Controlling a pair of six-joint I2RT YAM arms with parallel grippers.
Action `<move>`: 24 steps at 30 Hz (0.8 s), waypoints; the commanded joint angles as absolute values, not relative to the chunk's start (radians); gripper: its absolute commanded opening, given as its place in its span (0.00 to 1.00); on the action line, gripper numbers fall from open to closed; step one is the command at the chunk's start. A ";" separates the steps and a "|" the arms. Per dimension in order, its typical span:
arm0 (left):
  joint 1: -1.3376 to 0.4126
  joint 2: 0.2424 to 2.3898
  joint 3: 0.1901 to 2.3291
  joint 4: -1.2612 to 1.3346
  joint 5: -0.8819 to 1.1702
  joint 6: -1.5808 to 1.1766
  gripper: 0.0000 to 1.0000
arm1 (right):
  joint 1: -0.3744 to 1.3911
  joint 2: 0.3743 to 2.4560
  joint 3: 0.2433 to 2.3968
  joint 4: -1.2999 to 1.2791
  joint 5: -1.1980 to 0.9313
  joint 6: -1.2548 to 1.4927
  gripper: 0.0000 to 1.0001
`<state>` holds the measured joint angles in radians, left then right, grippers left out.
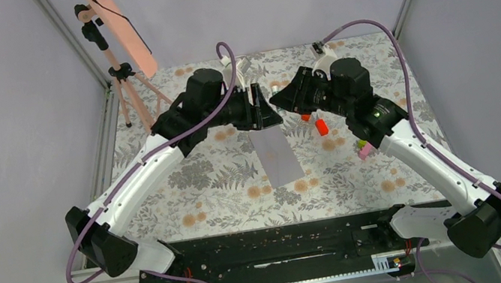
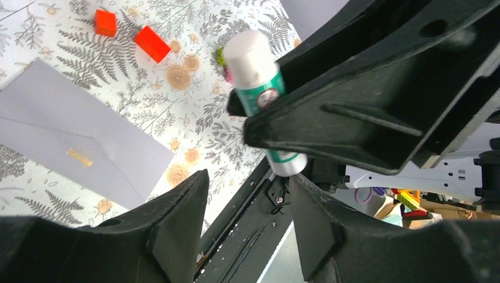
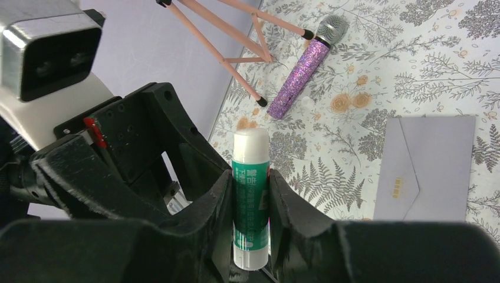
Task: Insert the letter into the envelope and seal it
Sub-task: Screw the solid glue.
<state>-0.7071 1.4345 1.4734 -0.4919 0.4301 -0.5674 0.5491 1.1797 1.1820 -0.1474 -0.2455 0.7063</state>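
The grey-lilac envelope (image 1: 277, 154) lies flat on the floral table, flap folded down, with a small gold mark; it also shows in the left wrist view (image 2: 71, 141) and the right wrist view (image 3: 430, 165). The letter is not in view. My right gripper (image 3: 250, 177) is shut on a green-and-white glue stick (image 3: 250, 194), held above the table beyond the envelope's far end. My left gripper (image 2: 249, 177) faces it, open, with nothing between its fingers. The glue stick (image 2: 256, 82) has its lower end just by the left gripper's right fingertip (image 2: 298, 188).
Two red blocks (image 2: 152, 43) lie on the table right of the envelope. A purple glitter microphone (image 3: 306, 65) lies by the feet of a pink tripod (image 1: 119, 71) at the back left. A small pink object (image 1: 365, 147) sits near the right arm.
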 commanded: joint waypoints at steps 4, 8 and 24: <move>-0.656 1.396 1.479 -0.512 0.345 -0.552 0.52 | 0.558 1.123 1.191 -0.102 -0.250 0.686 0.00; -0.637 1.405 1.479 -0.534 0.339 -0.560 0.51 | 0.558 1.121 1.186 -0.101 -0.250 0.686 0.00; -0.633 1.309 1.207 0.038 0.652 -0.874 0.66 | 0.558 1.143 1.184 -0.067 -0.285 0.714 0.00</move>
